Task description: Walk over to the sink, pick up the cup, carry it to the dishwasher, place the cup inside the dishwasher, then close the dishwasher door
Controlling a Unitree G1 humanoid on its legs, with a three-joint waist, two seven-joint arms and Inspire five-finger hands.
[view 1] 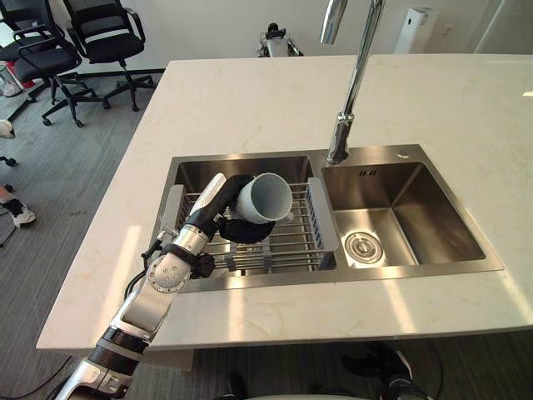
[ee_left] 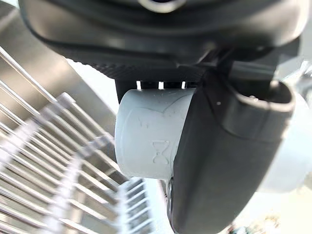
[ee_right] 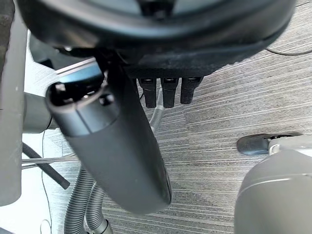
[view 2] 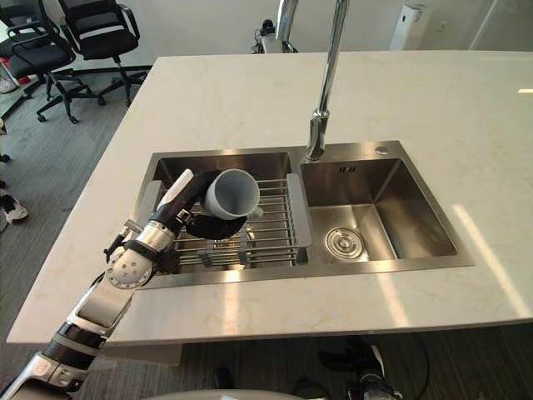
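My left hand (view 1: 240,228) is shut on a light grey cup (view 1: 265,197), black thumb under its body and the fingers along its far side. The cup is lifted and tipped, mouth facing up and toward me, just above the wire dish rack (view 1: 287,242) in the left basin of the steel sink (view 1: 250,282). In the left wrist view the cup's base (ee_left: 151,141) sits pressed between the thumb (ee_left: 219,161) and the fingers, with the rack's wires (ee_left: 44,165) below. My right hand (ee_right: 117,156) hangs relaxed over grey carpet, holding nothing.
A tall chrome faucet (view 1: 354,83) rises between the basins. The right basin (view 1: 416,208) has a round drain (view 1: 361,245). Pale stone countertop (view 1: 250,100) surrounds the sink. Black office chairs (view 1: 100,33) stand far left; a person's shoe (view 1: 18,213) shows at the left edge.
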